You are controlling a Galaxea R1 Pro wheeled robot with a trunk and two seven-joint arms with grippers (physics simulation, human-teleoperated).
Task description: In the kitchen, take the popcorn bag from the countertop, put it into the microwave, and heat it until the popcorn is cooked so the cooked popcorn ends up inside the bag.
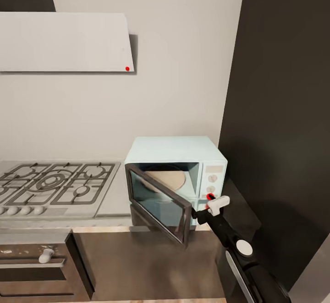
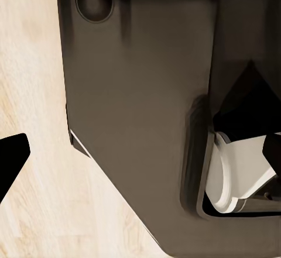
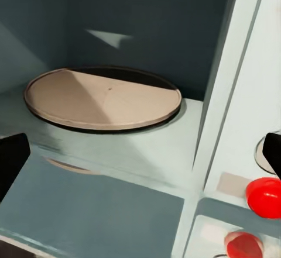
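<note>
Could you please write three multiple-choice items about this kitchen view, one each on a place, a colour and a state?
1. Where is the gas hob relative to the microwave?
A. at its left
B. on top of it
C. at its right

2. What colour is the microwave's case?
A. red
B. pale blue-white
C. black

3. How is the microwave door?
A. shut
B. removed
C. swung open

Answers: 1 A, the hob lies left of it in the head view; 2 B, its case is pale blue-white; 3 C, the turntable shows inside.
</note>
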